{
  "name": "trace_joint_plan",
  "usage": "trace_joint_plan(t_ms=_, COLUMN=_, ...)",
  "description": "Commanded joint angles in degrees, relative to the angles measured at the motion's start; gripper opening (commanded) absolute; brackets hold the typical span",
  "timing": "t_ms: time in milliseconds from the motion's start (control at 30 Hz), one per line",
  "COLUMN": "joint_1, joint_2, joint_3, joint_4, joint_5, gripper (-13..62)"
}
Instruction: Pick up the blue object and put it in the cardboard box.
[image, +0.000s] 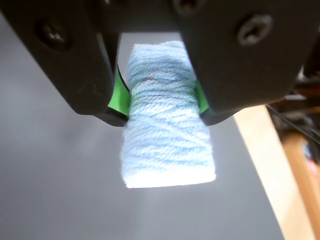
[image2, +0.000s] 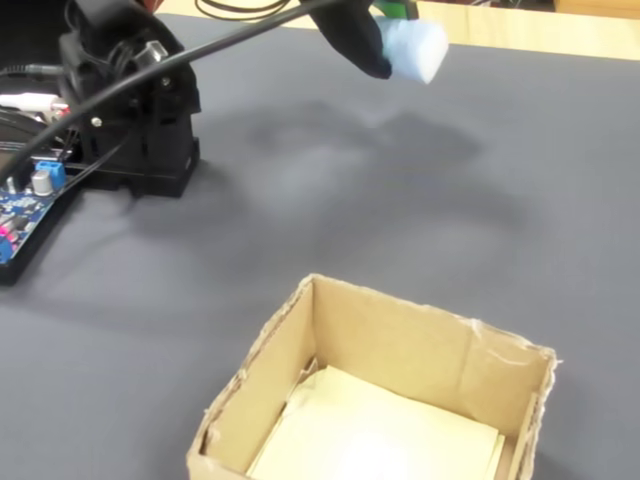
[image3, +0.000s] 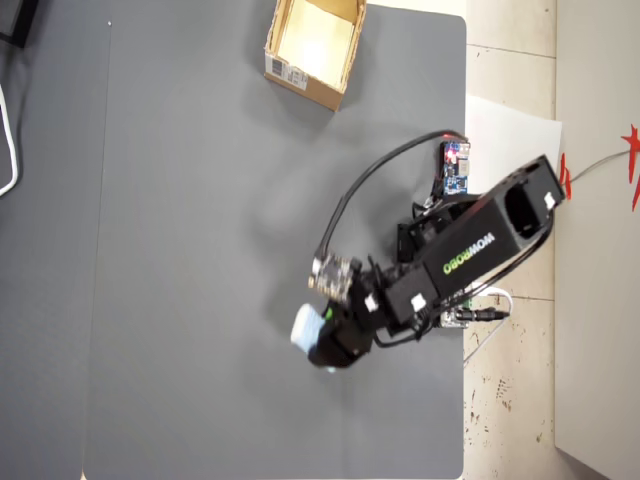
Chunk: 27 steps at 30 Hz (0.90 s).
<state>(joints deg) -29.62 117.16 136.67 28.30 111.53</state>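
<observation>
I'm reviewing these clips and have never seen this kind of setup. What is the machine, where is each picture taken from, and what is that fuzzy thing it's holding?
It is a small black hobby robot arm bolted at the edge of a dark grey mat. One camera rides on its wrist, one stands low beside the table, one looks straight down. The gripper is shut on a small pale-blue roll of yarn, lifted clear of the mat. A shallow tan cardboard box sits apart, open, with pale paper inside. A small blue circuit board lies by the arm's base.

Text: "WOWROBO" in white and green letters | On: black boxy arm segment (image3: 480, 245), behind the pincer (image3: 318, 340) | Other: white label (image3: 283, 72) on tan cardboard box (image3: 300, 88), print unreadable
</observation>
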Motion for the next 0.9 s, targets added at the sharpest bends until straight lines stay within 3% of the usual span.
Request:
trace_joint_plan(t_ms=0, joint_1=3.69, joint_2=3.34, joint_3=-0.79, joint_4=-7.73, joint_5=-0.88, gripper=10.7)
trace_joint_plan(t_ms=867, joint_1=49.83, joint_2=15.21, joint_3=14.77, joint_4=-43.59, joint_5=-21.27, gripper=11.3)
